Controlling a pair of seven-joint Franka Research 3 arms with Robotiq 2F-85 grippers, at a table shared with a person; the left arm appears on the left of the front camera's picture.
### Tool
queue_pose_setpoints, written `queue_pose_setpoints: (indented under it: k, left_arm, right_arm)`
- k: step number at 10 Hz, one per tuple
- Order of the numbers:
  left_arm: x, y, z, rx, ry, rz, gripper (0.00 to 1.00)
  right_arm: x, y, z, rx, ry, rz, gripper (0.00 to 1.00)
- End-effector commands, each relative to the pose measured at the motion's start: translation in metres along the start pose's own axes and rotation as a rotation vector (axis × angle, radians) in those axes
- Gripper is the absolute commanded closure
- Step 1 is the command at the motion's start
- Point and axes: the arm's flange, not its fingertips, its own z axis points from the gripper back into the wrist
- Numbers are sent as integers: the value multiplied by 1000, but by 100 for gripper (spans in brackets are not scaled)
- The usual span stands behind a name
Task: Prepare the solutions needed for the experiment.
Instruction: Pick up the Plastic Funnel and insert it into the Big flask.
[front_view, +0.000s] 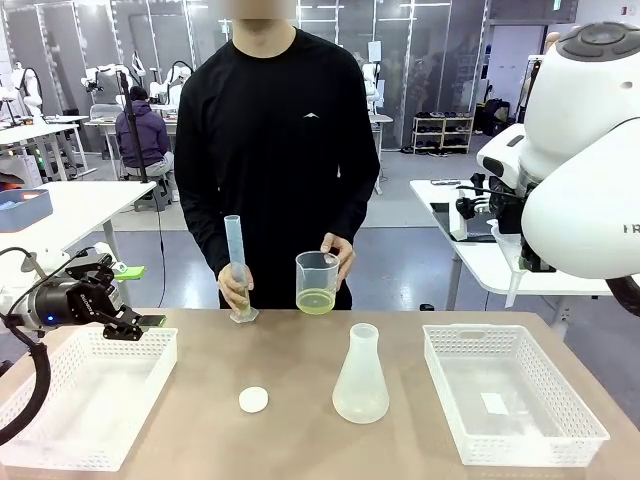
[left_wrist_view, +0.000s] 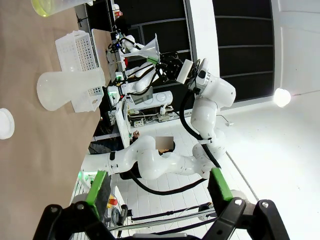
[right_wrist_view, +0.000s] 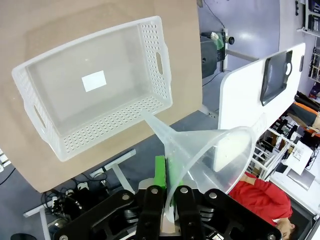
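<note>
Yellow-green solution (front_view: 316, 301), far from left fingers (left_wrist_view: 96, 189) (apart), right fingers (right_wrist_view: 160, 172) clamped on funnel (right_wrist_view: 215, 150).

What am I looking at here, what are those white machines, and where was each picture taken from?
The white machine is one of two robot arms sharing a table with a person. The front view looks across the table; the other two pictures come from cameras on each arm's wrist. The left gripper is open, holding nothing. The right gripper is shut on a clear funnel. The person steadies an upright graduated cylinder and holds a beaker with a little yellow-green liquid. On the table are a flask, a small white cap, a left basket and a right basket.
</note>
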Motion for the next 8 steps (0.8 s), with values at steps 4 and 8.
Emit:
queue_pose_setpoints:
  k: [4, 8]
  left_arm:
    - [0, -1, 0, 0, 0, -2, 0]
    - [0, -1, 0, 0, 0, -2, 0]
  right_arm:
    - [40, 25, 17, -29, -71, 157, 96]
    - [87, 55, 46, -136, -213, 350, 96]
